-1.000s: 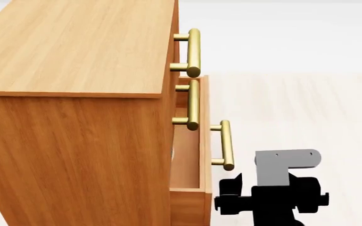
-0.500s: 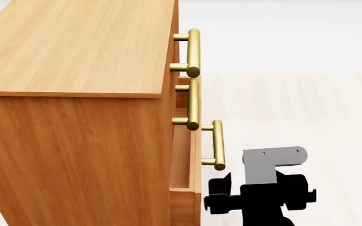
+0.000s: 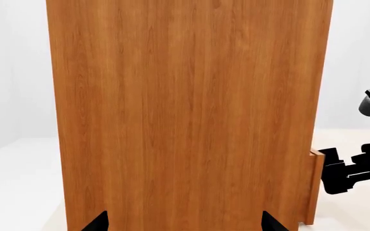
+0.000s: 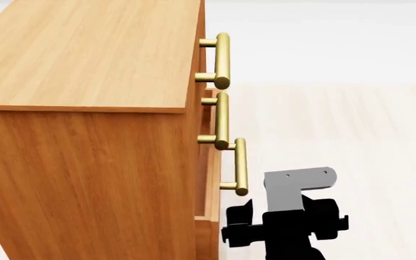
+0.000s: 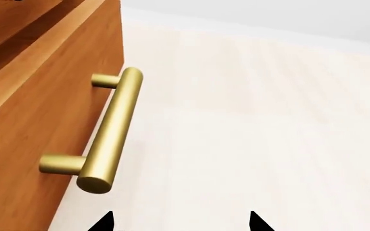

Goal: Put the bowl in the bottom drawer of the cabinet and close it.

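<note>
We were at closing step: orange-brown wooden bottom drawer (image 4: pixel 212 184) of boxy wood-grain cabinet (image 4: pixel 85 135) stood slightly out. Speckled bowl unseen, presumably inside. Right hand (image 5: pixel 179 224) open, empty, beside drawer's brass bar handle (image 5: pixel 111 130). Left hand (image 3: pixel 183 224) open, empty, facing cabinet side. Next: push front flush.

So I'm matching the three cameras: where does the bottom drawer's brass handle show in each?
Head view: handle, centre, lowest of three.
Right wrist view: handle, large, on the drawer front.
Left wrist view: not visible; only the drawer's edge shows.
Shared landmark: the bottom drawer, slightly open.
</note>
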You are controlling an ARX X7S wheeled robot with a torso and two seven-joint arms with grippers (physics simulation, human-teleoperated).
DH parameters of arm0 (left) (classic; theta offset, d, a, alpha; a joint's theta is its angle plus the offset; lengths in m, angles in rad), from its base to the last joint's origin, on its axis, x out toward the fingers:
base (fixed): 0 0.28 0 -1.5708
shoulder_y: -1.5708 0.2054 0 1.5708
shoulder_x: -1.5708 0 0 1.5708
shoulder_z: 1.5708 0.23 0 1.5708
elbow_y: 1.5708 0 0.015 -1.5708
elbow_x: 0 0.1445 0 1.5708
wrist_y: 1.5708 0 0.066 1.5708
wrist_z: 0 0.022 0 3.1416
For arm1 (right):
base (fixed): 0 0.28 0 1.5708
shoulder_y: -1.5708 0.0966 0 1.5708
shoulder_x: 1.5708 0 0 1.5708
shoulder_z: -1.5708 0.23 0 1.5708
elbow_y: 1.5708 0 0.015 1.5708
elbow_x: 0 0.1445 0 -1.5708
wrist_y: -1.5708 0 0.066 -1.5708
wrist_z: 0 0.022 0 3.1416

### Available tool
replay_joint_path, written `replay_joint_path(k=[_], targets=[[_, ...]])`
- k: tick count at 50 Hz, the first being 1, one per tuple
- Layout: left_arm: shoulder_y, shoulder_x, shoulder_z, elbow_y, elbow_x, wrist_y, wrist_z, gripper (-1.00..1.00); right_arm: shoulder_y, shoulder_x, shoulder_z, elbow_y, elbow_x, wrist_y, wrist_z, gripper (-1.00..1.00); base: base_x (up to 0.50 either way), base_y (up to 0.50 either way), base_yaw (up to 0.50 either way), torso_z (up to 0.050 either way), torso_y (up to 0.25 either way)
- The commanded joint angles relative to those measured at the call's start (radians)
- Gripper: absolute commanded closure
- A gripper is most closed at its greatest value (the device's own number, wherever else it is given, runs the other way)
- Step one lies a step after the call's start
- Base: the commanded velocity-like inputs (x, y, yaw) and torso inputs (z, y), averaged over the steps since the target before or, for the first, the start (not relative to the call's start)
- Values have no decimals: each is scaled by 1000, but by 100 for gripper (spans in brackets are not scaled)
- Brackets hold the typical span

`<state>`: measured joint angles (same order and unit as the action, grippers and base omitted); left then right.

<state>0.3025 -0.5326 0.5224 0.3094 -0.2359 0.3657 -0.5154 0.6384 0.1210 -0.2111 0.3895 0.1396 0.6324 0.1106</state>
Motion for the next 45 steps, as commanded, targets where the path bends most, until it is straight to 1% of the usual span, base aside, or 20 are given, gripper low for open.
replay_joint_path(k=[1,6,20,45], targets=[[0,-3,0,1,-5,2,0,-100,3,-18,-23,30,17,-10,2,-100,0,0,0,0,0],[-4,-1,1,-6,-6,5,2,-100,7,-21,-33,55,16,-29,1,-100,0,0,0,0,0],[-4,-1,1,-8,-7,9,1,-100,11,-25,-52,26,30,-15,2,-100,0,0,0,0,0],[1,-7,2,16,-8,-3,-11,-100,84,-53,-93,204,36,-104,-5,-100,0,0,0,0,0]])
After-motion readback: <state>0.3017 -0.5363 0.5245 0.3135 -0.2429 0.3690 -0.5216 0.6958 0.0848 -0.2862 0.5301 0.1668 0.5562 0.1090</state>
